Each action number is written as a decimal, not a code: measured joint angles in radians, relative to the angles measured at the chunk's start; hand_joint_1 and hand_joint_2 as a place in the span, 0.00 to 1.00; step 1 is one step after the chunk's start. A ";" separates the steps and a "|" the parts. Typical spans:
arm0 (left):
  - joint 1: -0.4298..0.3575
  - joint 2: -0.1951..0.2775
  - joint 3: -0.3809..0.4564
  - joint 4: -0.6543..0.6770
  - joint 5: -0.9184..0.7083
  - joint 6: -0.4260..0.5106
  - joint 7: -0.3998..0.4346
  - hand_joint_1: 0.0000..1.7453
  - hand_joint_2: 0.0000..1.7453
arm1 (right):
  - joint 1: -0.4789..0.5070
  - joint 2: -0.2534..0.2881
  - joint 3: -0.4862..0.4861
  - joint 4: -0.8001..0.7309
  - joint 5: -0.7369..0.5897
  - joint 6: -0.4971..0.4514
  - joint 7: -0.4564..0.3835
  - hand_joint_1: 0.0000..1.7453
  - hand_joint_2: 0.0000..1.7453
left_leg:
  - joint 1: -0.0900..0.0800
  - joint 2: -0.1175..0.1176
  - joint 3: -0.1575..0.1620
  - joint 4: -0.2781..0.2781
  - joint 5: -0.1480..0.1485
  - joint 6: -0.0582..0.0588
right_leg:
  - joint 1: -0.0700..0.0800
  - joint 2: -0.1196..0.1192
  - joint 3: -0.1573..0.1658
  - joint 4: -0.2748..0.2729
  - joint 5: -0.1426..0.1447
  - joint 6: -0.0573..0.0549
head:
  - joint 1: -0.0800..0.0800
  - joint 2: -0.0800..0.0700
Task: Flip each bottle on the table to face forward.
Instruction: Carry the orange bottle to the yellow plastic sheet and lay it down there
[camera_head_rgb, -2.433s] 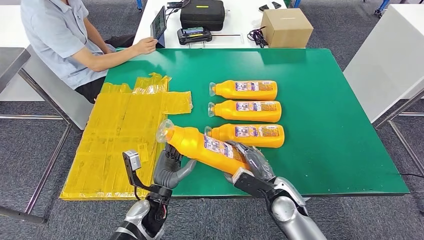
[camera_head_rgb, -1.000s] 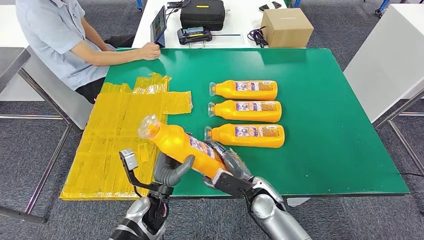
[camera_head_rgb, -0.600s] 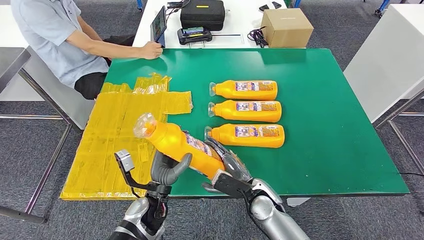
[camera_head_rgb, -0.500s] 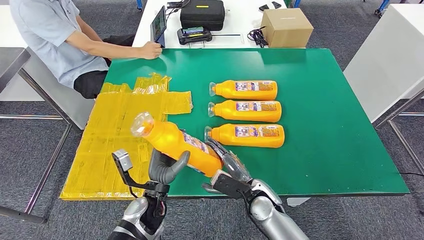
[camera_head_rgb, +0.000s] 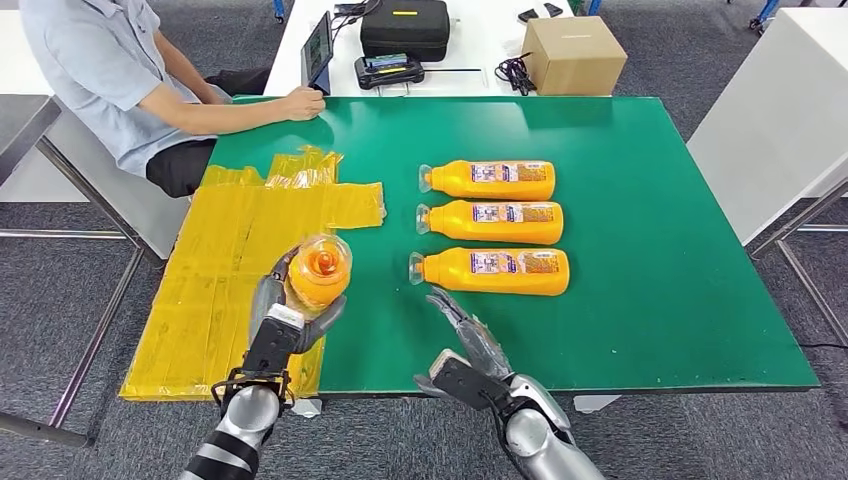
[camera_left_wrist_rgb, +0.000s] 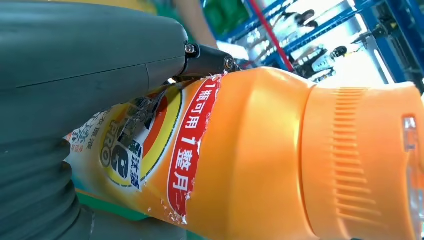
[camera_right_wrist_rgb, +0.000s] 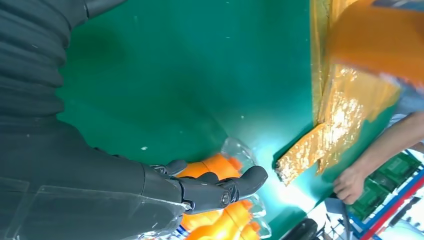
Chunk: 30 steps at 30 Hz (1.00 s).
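The bottle (camera_head_rgb: 318, 272) has passed from the right hand (camera_head_rgb: 470, 340), fingers now apart and empty at lower centre, to the left hand (camera_head_rgb: 283, 312), clamped round it cap-up at lower left, ready for turning.

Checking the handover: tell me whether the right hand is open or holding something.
Open: the right hand is above the table with fingers spread, holding nothing.
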 joint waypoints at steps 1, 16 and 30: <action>0.000 0.008 0.002 -0.001 -0.067 0.011 0.022 1.00 1.00 | 0.004 0.002 -0.005 0.000 0.004 0.001 -0.001 0.00 1.00 | 0.000 0.000 0.000 0.000 0.000 0.000 | 0.000 0.000 0.000 0.000 0.000 0.000 | 0.000 0.000; -0.084 0.139 0.003 0.078 -0.748 -0.025 0.307 1.00 1.00 | 0.029 0.022 -0.048 -0.018 0.024 0.031 -0.008 0.00 1.00 | 0.000 0.000 0.000 0.000 0.001 0.000 | 0.000 0.000 0.000 0.000 0.000 0.000 | 0.000 0.000; -0.234 0.210 0.000 0.373 -0.832 -0.103 0.325 0.20 1.00 | 0.023 0.027 -0.049 -0.020 0.023 0.060 -0.014 0.00 1.00 | 0.000 0.000 0.000 0.000 0.001 0.000 | 0.000 0.000 0.000 0.000 0.000 0.000 | 0.000 0.000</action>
